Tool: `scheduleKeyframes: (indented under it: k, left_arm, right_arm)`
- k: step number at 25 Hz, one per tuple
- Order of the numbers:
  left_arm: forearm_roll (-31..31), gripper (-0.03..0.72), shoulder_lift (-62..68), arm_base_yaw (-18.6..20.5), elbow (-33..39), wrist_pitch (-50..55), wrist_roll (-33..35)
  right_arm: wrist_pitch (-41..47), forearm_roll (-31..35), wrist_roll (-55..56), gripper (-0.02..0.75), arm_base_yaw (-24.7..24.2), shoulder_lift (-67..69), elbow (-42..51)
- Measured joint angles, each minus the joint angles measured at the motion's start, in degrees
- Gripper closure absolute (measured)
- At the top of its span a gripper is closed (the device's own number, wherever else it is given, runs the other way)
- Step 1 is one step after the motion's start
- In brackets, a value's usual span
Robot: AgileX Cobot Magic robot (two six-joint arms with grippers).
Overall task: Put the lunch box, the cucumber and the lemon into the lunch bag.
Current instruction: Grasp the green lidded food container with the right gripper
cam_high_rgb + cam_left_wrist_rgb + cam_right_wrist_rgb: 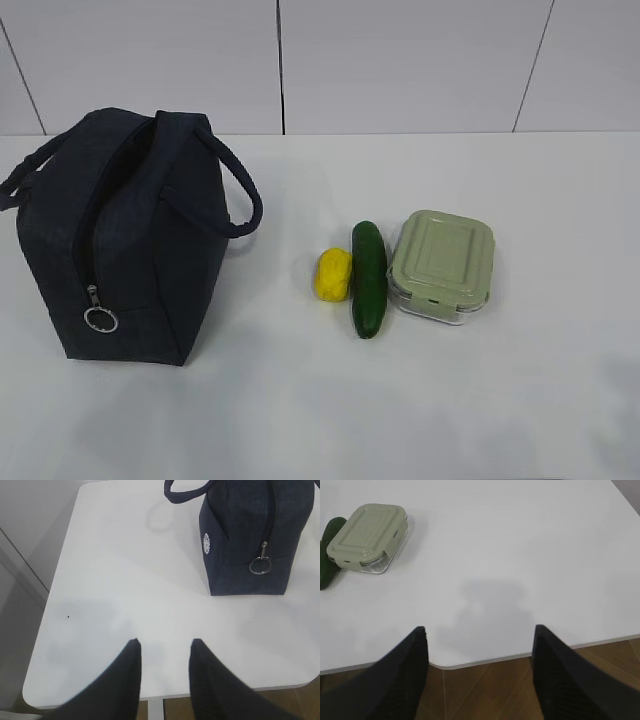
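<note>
The dark navy lunch bag stands at the left of the white table, zipper ring pull hanging at its front; it also shows in the left wrist view. The yellow lemon, the dark green cucumber and the sage-lidded lunch box lie side by side right of the bag. The lunch box and the cucumber's end show in the right wrist view. My left gripper is open and empty over the table's near left edge. My right gripper is open and empty over the near right edge.
The white table ends in a rounded front edge with brown wooden floor below. A white panelled wall stands behind the table. Neither arm shows in the exterior view.
</note>
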Motion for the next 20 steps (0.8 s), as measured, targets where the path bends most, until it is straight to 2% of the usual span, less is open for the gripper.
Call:
scheduleKeyframes:
  k: [13, 20]
  left_arm:
    - [0.0, 0.453, 0.0, 0.0, 0.0, 0.0, 0.0]
    - [0.0, 0.453, 0.0, 0.0, 0.0, 0.0, 0.0]
  right_arm:
    - [-2.6, 2.2, 0.0, 0.251, 0.0, 0.0, -1.1]
    - [-6.8, 3.1, 0.0, 0.251, 0.0, 11.4, -2.3]
